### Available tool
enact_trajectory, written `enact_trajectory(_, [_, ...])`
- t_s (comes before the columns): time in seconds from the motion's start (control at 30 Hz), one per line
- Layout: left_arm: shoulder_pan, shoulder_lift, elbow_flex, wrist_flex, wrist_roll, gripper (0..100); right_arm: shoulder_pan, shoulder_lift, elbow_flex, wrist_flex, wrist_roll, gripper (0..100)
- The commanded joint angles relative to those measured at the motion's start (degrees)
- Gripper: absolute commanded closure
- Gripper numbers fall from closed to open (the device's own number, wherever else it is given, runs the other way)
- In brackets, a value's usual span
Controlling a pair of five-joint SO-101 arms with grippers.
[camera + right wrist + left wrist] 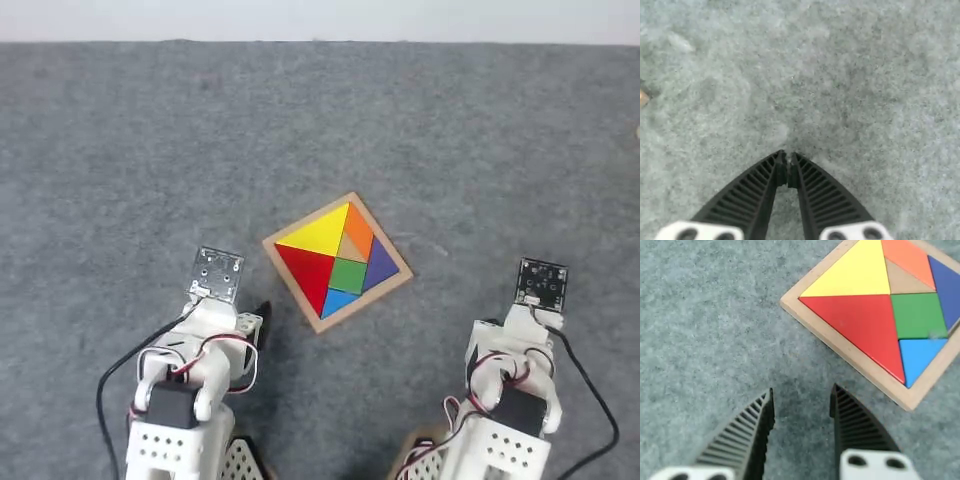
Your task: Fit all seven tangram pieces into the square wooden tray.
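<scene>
Grey felt table (pixel 150 150): your square wooden tray (pixel 850 347) holds all seven tangram pieces (pixel 340 262) — nothing left to fit. Left gripper (pixel 803 388) is parted and empty; right gripper (pixel 788 153) is pinched closed and empty.

Grey felt tabletop (pixel 120 150) (fuzzy, speckled)

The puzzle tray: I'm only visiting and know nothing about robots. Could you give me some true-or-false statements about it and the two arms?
1. The tray is completely filled, with no gap left. True.
2. The left gripper grips a puzzle piece. False: it is open and empty, over the grey mat just short of the tray.
3. The right gripper is shut, holding nothing. True.
4. The green square lies loose on the mat. False: it sits inside the tray, touching the red triangle.
</scene>
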Motion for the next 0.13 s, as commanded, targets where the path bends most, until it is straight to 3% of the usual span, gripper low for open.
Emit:
enact_trajectory(0.0, [0.3,-0.8,-0.6,0.3,0.3,82,0.7,0.4,1.1,-0.2,-0.2,99.1])
enact_trajectory(0.1, [0.3,-0.8,-0.6,0.3,0.3,82,0.7,0.4,1.1,-0.2,-0.2,99.0])
